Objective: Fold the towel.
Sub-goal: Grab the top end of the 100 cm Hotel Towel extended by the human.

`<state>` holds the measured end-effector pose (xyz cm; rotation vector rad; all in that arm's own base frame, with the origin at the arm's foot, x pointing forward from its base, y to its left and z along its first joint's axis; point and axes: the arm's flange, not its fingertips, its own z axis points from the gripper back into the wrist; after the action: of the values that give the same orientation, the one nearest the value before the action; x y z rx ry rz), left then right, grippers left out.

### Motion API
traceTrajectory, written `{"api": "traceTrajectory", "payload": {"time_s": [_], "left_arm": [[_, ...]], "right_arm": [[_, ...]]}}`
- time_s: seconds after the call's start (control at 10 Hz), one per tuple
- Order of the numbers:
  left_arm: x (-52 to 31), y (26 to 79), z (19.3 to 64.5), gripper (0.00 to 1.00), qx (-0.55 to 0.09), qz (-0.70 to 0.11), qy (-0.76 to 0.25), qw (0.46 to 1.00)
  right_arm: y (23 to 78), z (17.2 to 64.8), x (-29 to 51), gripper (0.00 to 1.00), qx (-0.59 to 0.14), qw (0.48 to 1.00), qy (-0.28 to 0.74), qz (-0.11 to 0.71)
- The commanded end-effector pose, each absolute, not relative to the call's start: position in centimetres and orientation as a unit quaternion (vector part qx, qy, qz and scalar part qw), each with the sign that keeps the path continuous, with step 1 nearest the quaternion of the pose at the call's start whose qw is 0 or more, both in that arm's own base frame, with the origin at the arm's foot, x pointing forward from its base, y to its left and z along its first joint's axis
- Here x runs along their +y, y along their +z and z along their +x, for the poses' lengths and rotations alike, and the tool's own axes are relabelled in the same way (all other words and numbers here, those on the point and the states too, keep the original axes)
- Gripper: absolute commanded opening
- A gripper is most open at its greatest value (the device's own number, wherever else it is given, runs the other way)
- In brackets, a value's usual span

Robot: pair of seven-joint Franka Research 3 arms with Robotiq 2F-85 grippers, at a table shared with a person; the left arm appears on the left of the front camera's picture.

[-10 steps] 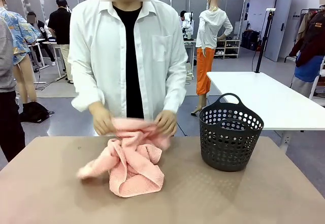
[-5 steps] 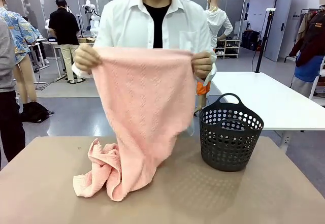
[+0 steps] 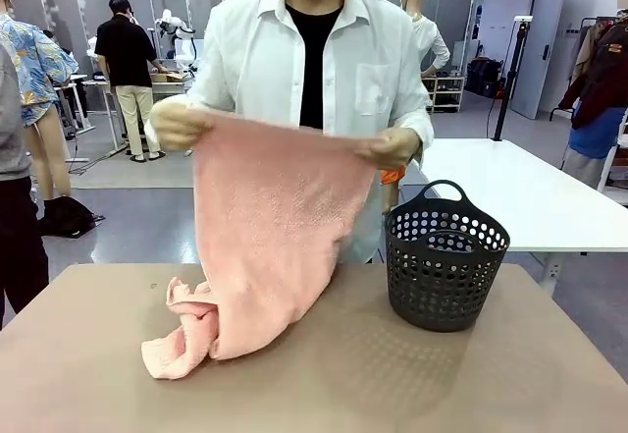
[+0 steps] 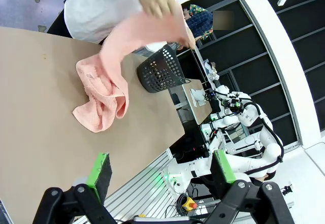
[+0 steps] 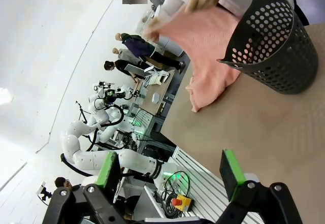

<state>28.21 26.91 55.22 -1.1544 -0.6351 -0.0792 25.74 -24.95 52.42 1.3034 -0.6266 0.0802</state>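
Left gripper (image 4: 161, 167): jaws apart, empty, over the table (image 4: 30, 148) edge.
Right gripper (image 5: 169, 168): jaws apart, empty.
Towel (image 3: 270, 217): top edge held up by the person (image 3: 343, 60), lower end bunched on the table, left of the basket (image 3: 446, 256).

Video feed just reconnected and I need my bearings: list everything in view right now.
towel: one, salmon pink, top edge held up at the far side, lower end bunched on the table
basket: one, dark perforated, on the table, to the robot's right of the towel
table: one, tan, under the towel and basket
white table: one, behind the basket
person's hands: two, gripping the towel's top corners
left tool: one, black, green pads, open, empty
right tool: one, black, green pads, open, empty
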Motion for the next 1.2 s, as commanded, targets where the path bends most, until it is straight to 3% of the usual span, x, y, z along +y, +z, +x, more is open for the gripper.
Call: {"api": "traceTrajectory", "payload": {"time_s": [0.0, 1.1], "left_arm": [[26.91, 55.05, 28.23, 1.00, -0.304, -0.542, -0.045, 0.782], [26.91, 55.05, 28.23, 1.00, -0.304, -0.542, -0.045, 0.782]], "right_arm": [[52.68, 25.88, -25.17, 1.00, -0.294, 0.747, 0.044, 0.595], [52.42, 25.74, -24.95, 1.00, -0.287, 0.749, 0.037, 0.596]]}}
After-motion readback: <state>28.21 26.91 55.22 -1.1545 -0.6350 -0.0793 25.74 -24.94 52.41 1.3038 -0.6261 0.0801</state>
